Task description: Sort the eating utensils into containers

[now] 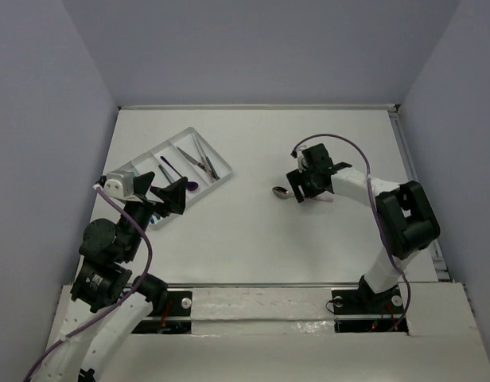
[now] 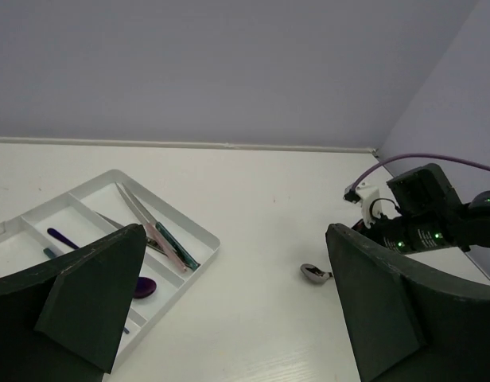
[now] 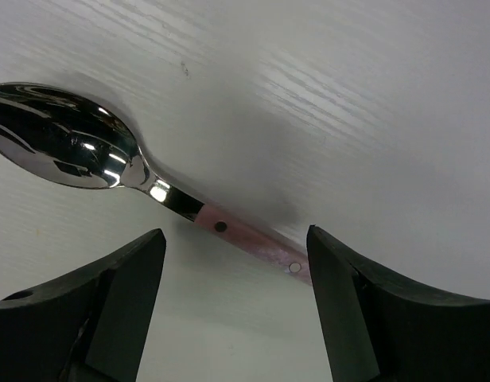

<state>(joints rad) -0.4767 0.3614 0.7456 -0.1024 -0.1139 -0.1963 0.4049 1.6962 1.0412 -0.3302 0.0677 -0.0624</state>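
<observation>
A spoon [image 3: 66, 147] with a silver bowl and a pink riveted handle [image 3: 245, 239] lies flat on the white table, right of centre. My right gripper [image 3: 237, 310] is open and low over the handle, one finger on each side, without clamping it. From above, that spoon [image 1: 280, 192] pokes out left of the right gripper [image 1: 302, 191]. The white tray [image 1: 217, 188] sits at the back left and holds a purple spoon [image 1: 181, 177] and several slim utensils [image 1: 204, 161]. My left gripper [image 1: 159, 193] hangs open over the tray's near end, holding nothing.
In the left wrist view the tray rim [image 2: 199, 269] is at the lower left, with teal- and pink-handled pieces [image 2: 165, 239] in its far compartment. The spoon [image 2: 313, 273] and the right arm [image 2: 420, 215] are to the right. Grey walls enclose the table.
</observation>
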